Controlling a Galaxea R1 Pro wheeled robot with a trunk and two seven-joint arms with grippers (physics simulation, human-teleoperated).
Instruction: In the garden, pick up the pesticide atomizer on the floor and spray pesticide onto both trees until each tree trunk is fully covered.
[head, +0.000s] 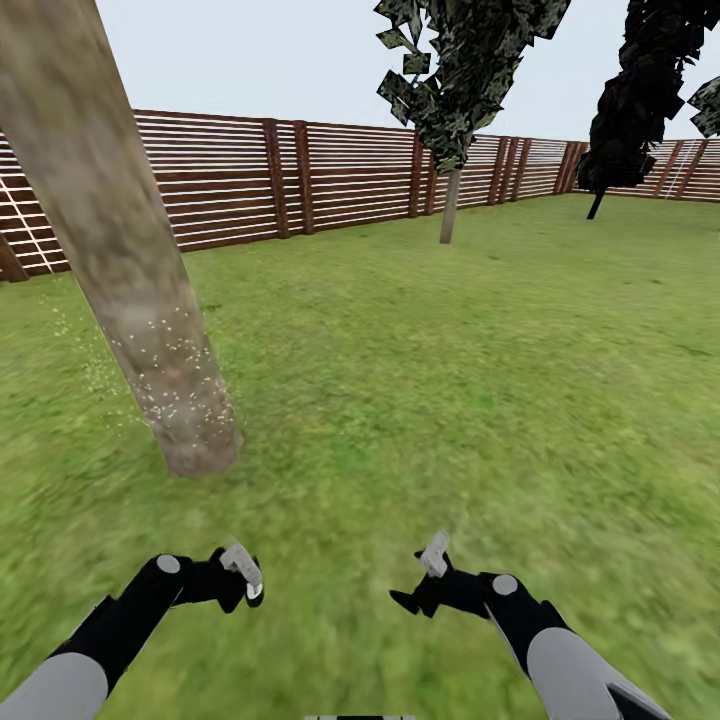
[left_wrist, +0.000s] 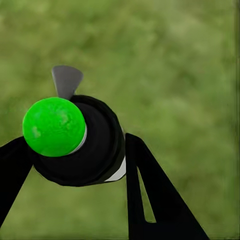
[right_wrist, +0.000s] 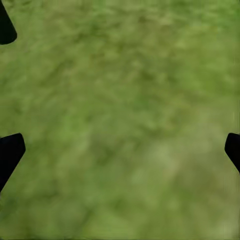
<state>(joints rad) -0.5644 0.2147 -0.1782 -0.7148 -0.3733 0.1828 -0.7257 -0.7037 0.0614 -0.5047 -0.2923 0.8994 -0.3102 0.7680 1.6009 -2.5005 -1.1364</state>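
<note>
The left gripper is pinching the pesticide atomizer between its black fingers — a dark round body with one bright green cap and a grey trigger. The right gripper is hanging spread wide over the grass (nothing between its tips). One thick mottled trunk, speckled with white droplets, is standing at ten o'clock; a second pale-trunked tree at one o'clock, by the fence.

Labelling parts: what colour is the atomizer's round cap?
Bright green cap on the black atomizer, clearest in the left wrist view.
</note>
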